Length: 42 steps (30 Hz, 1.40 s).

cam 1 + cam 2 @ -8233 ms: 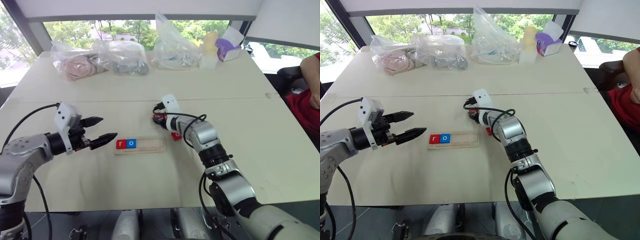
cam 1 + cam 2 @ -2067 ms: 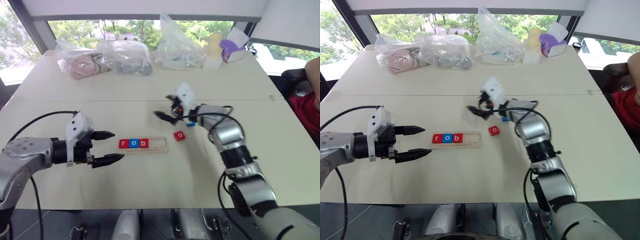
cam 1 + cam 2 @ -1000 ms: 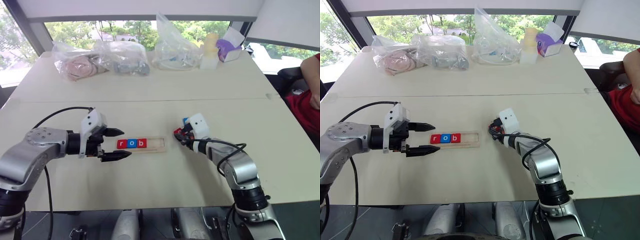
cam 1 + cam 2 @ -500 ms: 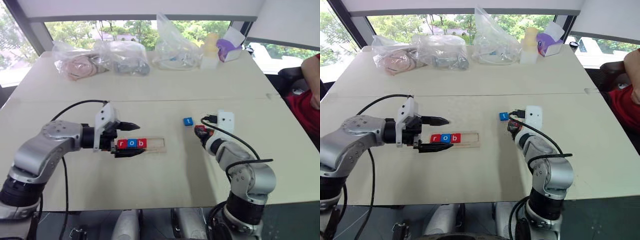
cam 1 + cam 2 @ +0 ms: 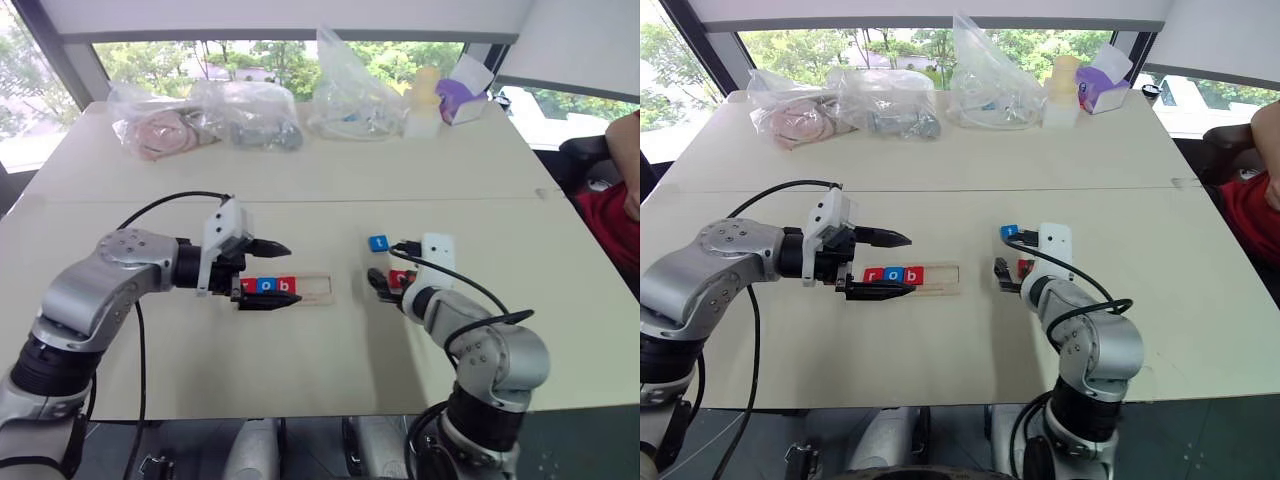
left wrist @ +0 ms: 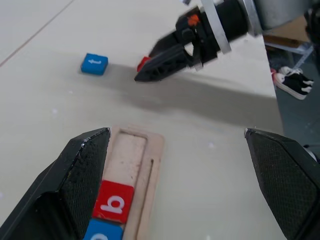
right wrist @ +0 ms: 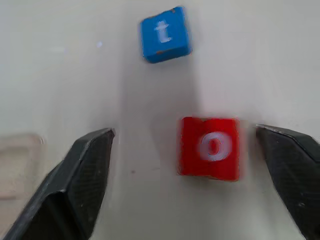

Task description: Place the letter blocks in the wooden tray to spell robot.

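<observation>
The right gripper (image 7: 185, 165), clenched a second ago, now stands released over the small red square block with a white "o" (image 7: 210, 148), which lies on the table between its fingers, apart from the long pale wooden tray (image 5: 305, 289). So the fourth letter remains unplaced; the tray holds r, o, b. The blue "t" block (image 5: 378, 243) lies nearby. The left gripper (image 5: 268, 274) hangs released over the tray's filled end

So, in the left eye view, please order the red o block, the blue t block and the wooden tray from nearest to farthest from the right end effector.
1. Red o block: between the open fingers of the right end effector.
2. Blue t block: just beyond it, on the table.
3. Wooden tray: off to its left, under the left end effector.
</observation>
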{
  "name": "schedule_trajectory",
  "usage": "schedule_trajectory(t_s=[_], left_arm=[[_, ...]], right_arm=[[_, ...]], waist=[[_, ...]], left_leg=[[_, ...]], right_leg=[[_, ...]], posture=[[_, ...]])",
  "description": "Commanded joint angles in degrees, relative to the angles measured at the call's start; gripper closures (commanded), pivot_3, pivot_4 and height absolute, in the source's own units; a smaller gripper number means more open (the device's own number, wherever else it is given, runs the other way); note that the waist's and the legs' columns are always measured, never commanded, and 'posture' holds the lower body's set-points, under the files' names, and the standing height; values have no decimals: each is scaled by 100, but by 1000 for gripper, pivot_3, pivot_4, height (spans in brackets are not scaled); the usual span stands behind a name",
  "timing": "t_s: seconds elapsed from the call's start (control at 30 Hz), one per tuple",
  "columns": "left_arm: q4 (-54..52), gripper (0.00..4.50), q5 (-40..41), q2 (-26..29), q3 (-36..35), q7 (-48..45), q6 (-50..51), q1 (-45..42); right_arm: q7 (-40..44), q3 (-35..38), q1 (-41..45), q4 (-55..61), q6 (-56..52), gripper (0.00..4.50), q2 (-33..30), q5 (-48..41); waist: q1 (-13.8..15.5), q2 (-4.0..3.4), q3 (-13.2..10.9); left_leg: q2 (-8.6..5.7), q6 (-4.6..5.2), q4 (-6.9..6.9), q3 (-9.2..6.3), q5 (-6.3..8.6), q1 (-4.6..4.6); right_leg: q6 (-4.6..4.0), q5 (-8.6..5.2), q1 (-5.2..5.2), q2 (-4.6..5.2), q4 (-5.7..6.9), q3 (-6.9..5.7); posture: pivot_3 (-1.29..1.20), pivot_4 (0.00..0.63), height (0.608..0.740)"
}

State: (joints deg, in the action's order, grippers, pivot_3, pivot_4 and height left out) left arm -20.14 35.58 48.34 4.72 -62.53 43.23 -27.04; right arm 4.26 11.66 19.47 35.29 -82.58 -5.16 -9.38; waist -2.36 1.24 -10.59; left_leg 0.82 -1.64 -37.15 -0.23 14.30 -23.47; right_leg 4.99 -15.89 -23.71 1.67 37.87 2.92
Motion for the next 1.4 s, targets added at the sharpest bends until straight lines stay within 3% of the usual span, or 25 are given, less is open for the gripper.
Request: schedule_trajectory(t_s=[0.03, 0.17, 0.27, 0.43, 0.7, 0.8, 0.87, 0.93, 1.07, 1.2, 1.33, 1.4], left_arm=[[-125, 0, 90, 205, -244, -226, -81, 94], [-290, 0, 346, 530, -431, -623, 24, 243], [-400, 0, 530, 718, -590, -723, 164, 301], [-526, 0, 587, 861, -802, -528, 288, 504], [-749, 0, 660, 996, -1116, -215, 441, 1045], [-784, 0, 706, 1015, -1172, -145, 462, 1108], [-785, 0, 685, 1040, -1180, -125, 448, 1137], [-789, 0, 662, 1065, -1186, -107, 434, 1152], [-760, 0, 658, 1082, -1235, -49, 429, 1164], [-732, 0, 643, 1106, -1271, -49, 415, 1226], [-482, 0, 865, 1050, -1734, 38, 611, 1549], [-489, 0, 780, 1157, -1910, 8, 551, 1844]], right_arm=[[1489, -201, 41, -335, 1497, 21, -1436, -345], [4130, -421, -431, -1499, 4043, 21, -3095, -707], [5615, -695, -436, -2790, 5463, 21, -3776, -732], [6438, -1240, 46, -4272, 6988, 21, -3979, -365], [6683, -1760, 733, -5880, 8458, 21, -3643, 175], [6753, -1833, 1010, -6359, 8683, 21, -3473, 238], [6830, -1863, 1191, -6618, 8720, 530, -3364, 236], [6996, -1901, 1265, -6744, 8671, 1313, -3330, 222], [7126, -1890, 1195, -6680, 8556, 3369, -3317, 137], [6982, -1728, 1237, -6285, 7947, 3356, -3204, -162], [6594, -1584, 1551, -4511, 5590, 3356, -2744, -1292], [6176, -1822, 1648, -4044, 5322, 3356, -2556, -1039]], waist=[[-16, -2, -1], [-25, 1, -2], [-15, 3, -4], [-38, 2, -5], [-12, 1, -6], [-22, 1, -6], [-25, 1, -6], [-20, 1, -6], [-9, 1, -6], [-21, 1, -6], [-58, -7, -11], [-59, -11, -12]], left_leg=[[0, 0, 1, 4, 0, 0], [6, 11, 10, 5, 7, 5], [11, 17, 14, 5, 10, 6], [13, 17, 2, 9, 10, 12], [13, 16, -2, 5, 10, 11], [14, 16, -6, 3, 9, 17], [14, 15, -6, 4, 9, 20], [14, 15, -7, 4, 9, 21], [13, 15, -9, 3, 9, 22], [14, 15, -9, 3, 9, 22], [14, 15, -9, 8, 8, 22], [22, 14, -8, 1, 8, 22]], right_leg=[[0, -1, 3, 1, -10, 1], [7, -1, 16, -19, -35, -1], [8, -3, 21, -27, -36, -8], [9, -1, 23, -21, -34, 1], [10, -1, 27, -11, -32, 0], [9, 0, 32, -12, -31, 0], [8, 0, 33, -12, -27, 0], [7, 1, 34, -11, -23, 0], [7, 1, 34, -9, -21, 0], [7, 1, 34, -9, -19, 0], [7, 0, 15, -7, 15, 6], [2, 1, 8, -8, 26, 6]], posture=[[0, 150, 735], [0, 150, 735], [0, 150, 735], [0, 150, 735], [0, 150, 735], [0, 150, 735], [0, 150, 735], [0, 150, 735], [0, 150, 735], [0, 150, 735], [0, 150, 735], [0, 150, 735]])
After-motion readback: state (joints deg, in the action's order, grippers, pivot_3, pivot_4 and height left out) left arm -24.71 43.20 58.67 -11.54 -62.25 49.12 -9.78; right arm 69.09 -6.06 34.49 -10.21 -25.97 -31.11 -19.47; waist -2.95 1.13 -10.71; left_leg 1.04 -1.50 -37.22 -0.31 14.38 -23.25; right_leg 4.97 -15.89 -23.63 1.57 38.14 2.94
